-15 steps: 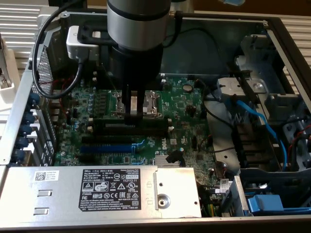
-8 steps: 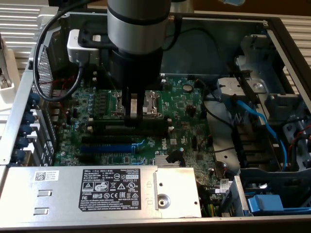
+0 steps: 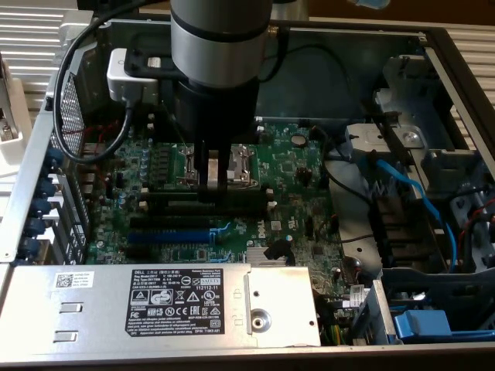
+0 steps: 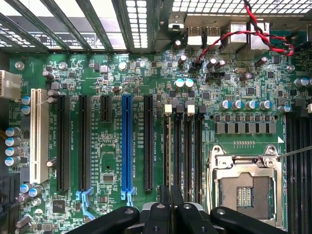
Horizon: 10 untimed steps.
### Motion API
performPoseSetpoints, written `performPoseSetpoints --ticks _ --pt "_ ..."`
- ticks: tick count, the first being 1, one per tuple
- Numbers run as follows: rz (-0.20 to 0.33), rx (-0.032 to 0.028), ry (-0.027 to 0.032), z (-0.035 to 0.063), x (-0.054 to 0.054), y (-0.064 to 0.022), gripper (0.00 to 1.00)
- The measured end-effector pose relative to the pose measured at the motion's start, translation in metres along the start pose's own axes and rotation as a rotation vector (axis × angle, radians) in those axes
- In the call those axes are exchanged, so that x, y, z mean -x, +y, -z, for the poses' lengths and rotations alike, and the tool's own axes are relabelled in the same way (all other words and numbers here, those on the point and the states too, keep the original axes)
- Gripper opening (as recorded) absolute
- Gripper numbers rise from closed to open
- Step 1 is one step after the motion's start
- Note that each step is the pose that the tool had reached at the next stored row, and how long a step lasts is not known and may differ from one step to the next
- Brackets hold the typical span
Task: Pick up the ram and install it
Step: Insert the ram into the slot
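**One ram at the memory slots, under a narrow grip**

Seen from the exterior view: open computer case lying flat, green motherboard inside. Arm reaching straight down over the board's middle. Gripper down at slot level, just beside the processor socket, on the side toward the power supply.

Ram reads as a long dark strip standing on edge along the memory slot farthest from the socket, running toward both sides of the picture from the fingertips. Fingertips drawn in narrow, apparently closed on the strip's upper edge near its middle. Cannot tell whether fully seated in the slot.

Seen from the wrist view: gripper nearly closed, a thin seam between the black fingers, directly over the row of black memory slots. Socket just beside that row. Blue slot and white slot well apart from the fingers, both bare. Red and black wires at the board's far edge.
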<state>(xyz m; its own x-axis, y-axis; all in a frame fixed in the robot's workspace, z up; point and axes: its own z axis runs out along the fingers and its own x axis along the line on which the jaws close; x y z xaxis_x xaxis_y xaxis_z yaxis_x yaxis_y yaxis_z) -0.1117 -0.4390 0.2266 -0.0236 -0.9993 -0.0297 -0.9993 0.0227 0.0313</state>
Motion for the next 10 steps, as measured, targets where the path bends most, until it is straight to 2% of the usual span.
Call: performPoseSetpoints --ticks 10 --pt "0.000 0.0000 -0.0001 0.0000 0.0000 0.0000 0.14"
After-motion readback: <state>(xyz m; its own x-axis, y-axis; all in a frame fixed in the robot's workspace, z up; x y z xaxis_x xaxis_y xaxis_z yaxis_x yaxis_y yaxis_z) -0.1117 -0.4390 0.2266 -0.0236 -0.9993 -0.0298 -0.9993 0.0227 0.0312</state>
